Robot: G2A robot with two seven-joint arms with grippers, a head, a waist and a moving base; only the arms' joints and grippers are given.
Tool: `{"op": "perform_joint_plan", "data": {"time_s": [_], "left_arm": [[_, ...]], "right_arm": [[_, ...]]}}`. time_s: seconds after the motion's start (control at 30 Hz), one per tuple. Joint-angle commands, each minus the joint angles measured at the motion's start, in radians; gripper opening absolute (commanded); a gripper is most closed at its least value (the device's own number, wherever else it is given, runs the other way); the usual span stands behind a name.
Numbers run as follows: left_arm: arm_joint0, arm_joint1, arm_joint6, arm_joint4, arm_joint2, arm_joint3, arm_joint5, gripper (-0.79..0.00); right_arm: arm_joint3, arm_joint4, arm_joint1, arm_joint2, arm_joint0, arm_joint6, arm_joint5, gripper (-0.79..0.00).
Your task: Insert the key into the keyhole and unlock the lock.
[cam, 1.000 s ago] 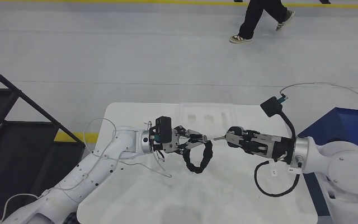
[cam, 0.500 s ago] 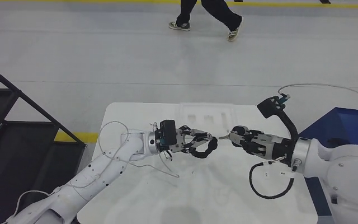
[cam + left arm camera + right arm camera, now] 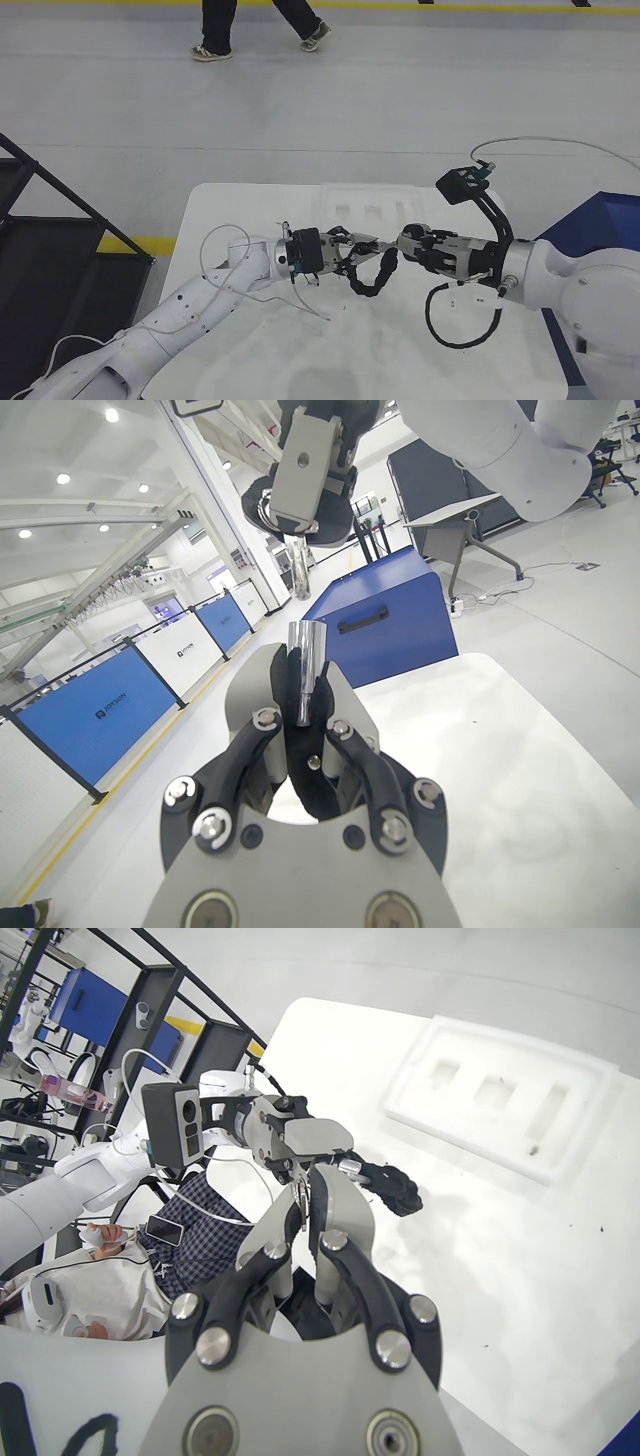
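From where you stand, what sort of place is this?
Probably a big industrial hall or robotics workshop. Rows of blue barrier panels fence off bays, ceiling lights dot a high white roof, and a yellow line marks the wide grey floor.

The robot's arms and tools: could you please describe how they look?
Left arm and right arm are smooth white tubes. Left tool and right tool have grey fingers, black links, silver rivets. A white cable loops along the left arm, a black cable under the right.
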Motion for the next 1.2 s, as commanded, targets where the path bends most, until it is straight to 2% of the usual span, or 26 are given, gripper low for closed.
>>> {"op": "perform_joint_plan", "data": {"time_s": [0.0, 0.6, 1.0, 1.17], "left_arm": [[0.004, -0.006, 0.011, -0.008, 0.0, 0.015, 0.009, -0.785], [0.031, -0.035, 0.022, 0.003, -0.031, 0.025, 0.039, -0.785], [0.052, -0.049, 0.01, -0.028, -0.06, 0.034, 0.015, -0.785], [0.061, -0.052, -0.002, -0.009, -0.072, 0.03, 0.028, -0.785]], "right_arm": [[0.0, -0.004, 0.0, -0.012, 0.01, -0.001, 0.011, -0.785], [0.0, -0.058, 0.005, -0.063, 0.041, -0.042, 0.111, -0.785], [0.0, -0.056, 0.005, -0.062, 0.041, -0.051, 0.112, -0.785], [0.0, -0.034, 0.004, -0.057, 0.006, -0.113, 0.093, -0.785]]}}
